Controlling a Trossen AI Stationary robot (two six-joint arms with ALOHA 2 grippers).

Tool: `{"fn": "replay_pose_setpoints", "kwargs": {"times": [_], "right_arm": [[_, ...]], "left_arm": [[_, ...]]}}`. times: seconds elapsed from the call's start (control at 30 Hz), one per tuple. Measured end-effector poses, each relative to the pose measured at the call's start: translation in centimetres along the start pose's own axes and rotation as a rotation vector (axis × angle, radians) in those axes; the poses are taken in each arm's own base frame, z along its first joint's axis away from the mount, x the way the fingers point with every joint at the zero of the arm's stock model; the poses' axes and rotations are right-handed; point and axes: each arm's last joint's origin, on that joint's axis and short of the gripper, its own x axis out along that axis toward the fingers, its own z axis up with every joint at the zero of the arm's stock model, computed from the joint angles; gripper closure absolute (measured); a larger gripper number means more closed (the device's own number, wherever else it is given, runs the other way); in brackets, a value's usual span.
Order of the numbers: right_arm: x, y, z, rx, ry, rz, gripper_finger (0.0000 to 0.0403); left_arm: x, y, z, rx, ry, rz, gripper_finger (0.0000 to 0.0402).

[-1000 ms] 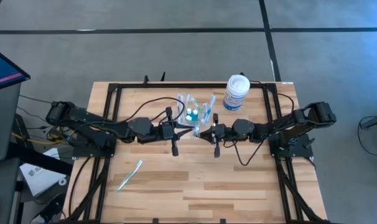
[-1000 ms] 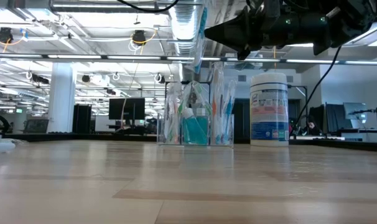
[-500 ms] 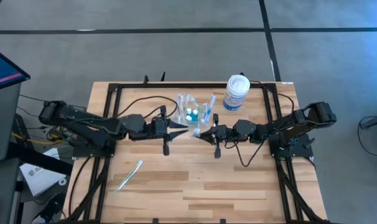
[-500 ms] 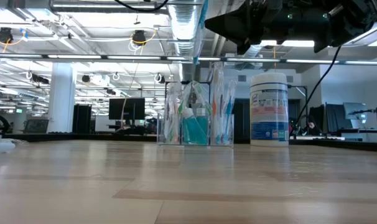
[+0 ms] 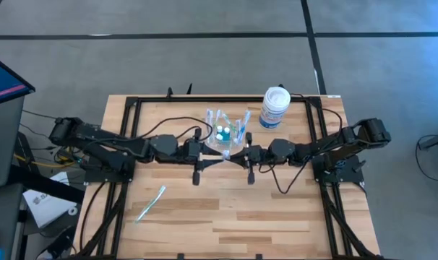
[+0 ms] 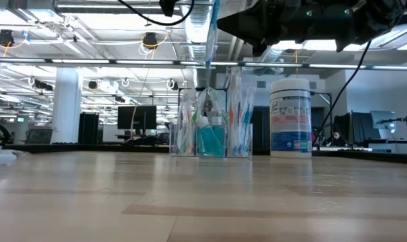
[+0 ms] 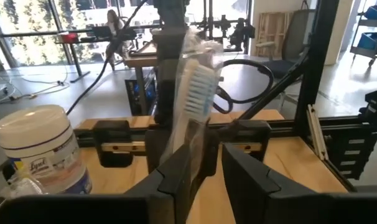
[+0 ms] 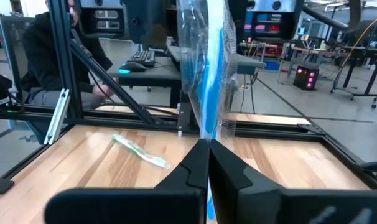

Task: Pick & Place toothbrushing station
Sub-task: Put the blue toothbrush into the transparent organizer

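Overhead, a pale wooden tabletop (image 5: 226,217) sits inside a black frame, with two dark arms reaching toward its middle. Far left, near the front edge, a loose wrapped toothbrush (image 5: 151,202) lies flat, well apart from everything else. Moving right, the left claw (image 5: 217,159) hovers just in front of the toothbrushing station (image 5: 227,131); its wrist view shows the fingers (image 7: 176,177) open and empty, facing a white-bristled toothbrush in clear wrapping (image 7: 191,102), held upright. The station, a clear organizer packed with brushes and a teal bottle, stands on the tabletop toward the back, near the centre. Facing the left claw, the right claw (image 5: 235,157) is closed on this same blue-striped wrapped toothbrush (image 8: 207,74). Further right, beside the station but not touching it, stands a white wipes canister with a blue label (image 5: 275,107).

Judging by this, the step in hand is passing a brush from the left claw to the right; the brush still needs lining up over an upright compartment before lowering and releasing.

Beyond the tabletop lies grey floor, an open workshop with desks and monitors, and a seated person (image 8: 42,56).
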Motion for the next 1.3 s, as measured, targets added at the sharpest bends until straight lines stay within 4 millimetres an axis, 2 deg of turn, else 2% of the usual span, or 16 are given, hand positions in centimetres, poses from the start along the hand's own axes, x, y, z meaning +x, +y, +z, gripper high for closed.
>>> {"fn": "replay_pose_setpoints", "kwargs": {"times": [0.57,0.77,1.0,1.3], "right_arm": [[0.0,0.0,0.0,-0.004,-0.003,-0.001,0.0403],[0.0,0.0,0.0,-0.004,-0.003,0.0,0.0403],[0.0,0.0,0.1,-0.003,-0.007,-0.001,0.0403],[0.0,0.0,0.0,-0.004,-0.005,-0.001,0.0403]], "left_arm": [[0.3,1.0,-0.2,-0.048,0.006,0.033,0.0252],[0.5,0.9,-0.2,-0.052,-0.009,-0.003,0.0233],[1.0,0.7,-0.3,-0.056,-0.041,-0.021,0.0234],[1.9,1.6,-1.0,-0.059,-0.047,-0.017,0.0248]]}}
